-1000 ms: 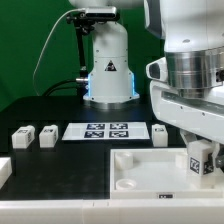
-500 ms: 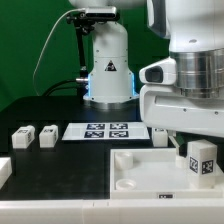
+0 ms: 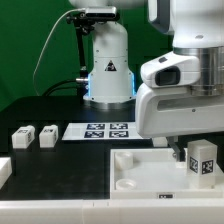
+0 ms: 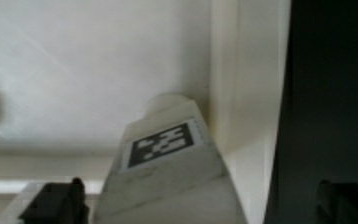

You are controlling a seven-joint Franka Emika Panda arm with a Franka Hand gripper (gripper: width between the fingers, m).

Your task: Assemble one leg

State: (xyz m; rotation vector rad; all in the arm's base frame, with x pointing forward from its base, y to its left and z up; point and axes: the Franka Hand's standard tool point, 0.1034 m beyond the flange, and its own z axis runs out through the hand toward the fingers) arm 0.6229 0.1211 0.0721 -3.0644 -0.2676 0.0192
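A small white leg point(image 3: 203, 160) with a black-and-white tag stands upright at the right corner of the large white tray-like piece point(image 3: 150, 178). In the wrist view the leg point(image 4: 163, 150) lies between my two dark fingers point(image 4: 55, 202), with a gap showing on each side. My gripper point(image 4: 201, 205) is open around it. In the exterior view the arm's white body hides most of the gripper. Two more legs point(image 3: 20, 137) point(image 3: 46, 134) lie on the black table at the exterior view's left.
The marker board point(image 3: 100, 130) lies behind the tray-like piece. The robot's base point(image 3: 108, 70) stands at the back. A white part point(image 3: 4, 170) shows at the exterior view's left edge. The tray's edge borders black table point(image 4: 309, 90).
The arm's body has swung toward the exterior view's left and looms larger, now hiding the area behind the tray. The leg on the corner has stayed in place.
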